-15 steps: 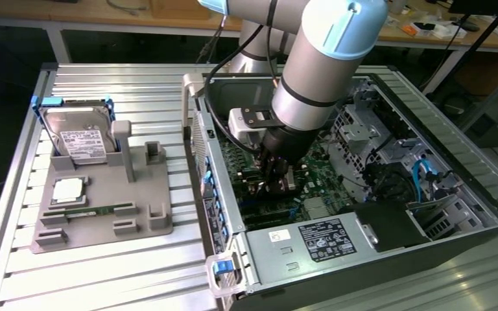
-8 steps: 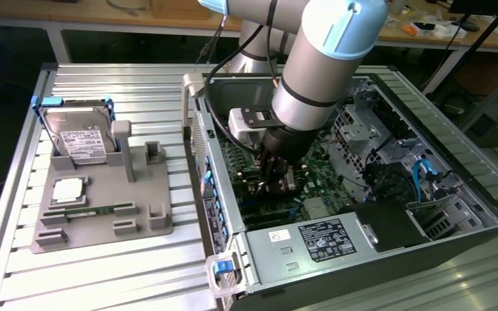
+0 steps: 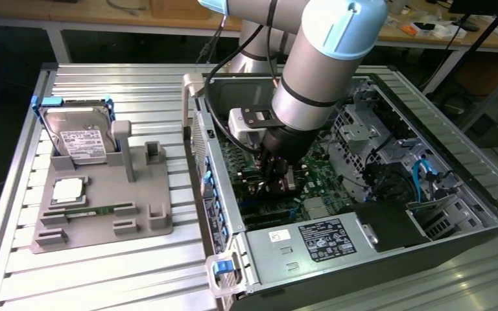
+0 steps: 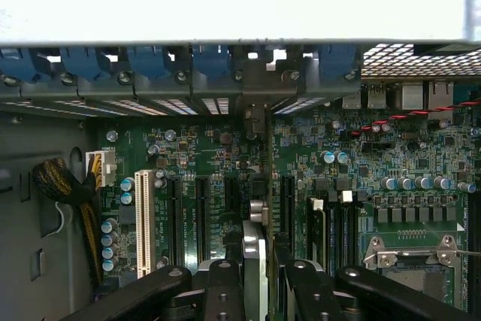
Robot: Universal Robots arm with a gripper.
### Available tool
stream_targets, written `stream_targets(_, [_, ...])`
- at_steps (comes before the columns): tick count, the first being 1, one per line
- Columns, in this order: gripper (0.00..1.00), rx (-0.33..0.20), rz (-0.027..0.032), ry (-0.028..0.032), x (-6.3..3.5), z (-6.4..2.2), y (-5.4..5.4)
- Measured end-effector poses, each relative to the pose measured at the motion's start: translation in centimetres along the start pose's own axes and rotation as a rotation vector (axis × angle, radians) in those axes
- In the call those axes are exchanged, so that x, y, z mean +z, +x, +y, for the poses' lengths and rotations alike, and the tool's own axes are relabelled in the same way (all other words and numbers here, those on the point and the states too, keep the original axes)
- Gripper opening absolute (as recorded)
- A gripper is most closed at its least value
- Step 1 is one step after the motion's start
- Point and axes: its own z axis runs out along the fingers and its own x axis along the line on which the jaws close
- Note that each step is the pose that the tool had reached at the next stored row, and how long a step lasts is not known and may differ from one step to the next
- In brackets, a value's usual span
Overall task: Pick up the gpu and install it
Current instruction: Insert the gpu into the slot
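Inside the open computer case (image 3: pixel 456 194), the gripper (image 4: pixel 255 276) is clamping the gpu (image 4: pixel 255 208) edge-on over the motherboard (image 4: pixel 225 163) slots — any tilt toward three o'clock is risking a missed slot.

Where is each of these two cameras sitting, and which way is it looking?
Exterior view: off the arm, high up, looking down on the table, the grey holder with the hard drive, and the open computer case; the arm reaches into the case.
Wrist view: on the wrist, looking along the gripper at the motherboard; the gripper holds the gpu edge-on over the slots.
Shared: the motherboard and the gripper.
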Motion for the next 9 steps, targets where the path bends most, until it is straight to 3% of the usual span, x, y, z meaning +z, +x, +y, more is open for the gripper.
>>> stream_targets(3, [0.27, 0.000, -0.0010, 0.0003, 0.04, 0.01, -0.01])
stream_targets(4, [0.34, 0.000, -0.0009, 0.0006, 0.04, 0.01, -0.01])
stream_targets(7, [0.35, 0.000, -0.0001, 0.0000, 0.00, 0.00, 0.00])
stream_targets(8, [0.41, 0.000, 0.0000, -0.0001, 0.00, 0.00, 0.00])
stream_targets(9, [0.41, 0.000, -0.0001, 0.0000, 0.00, 0.00, 0.00])
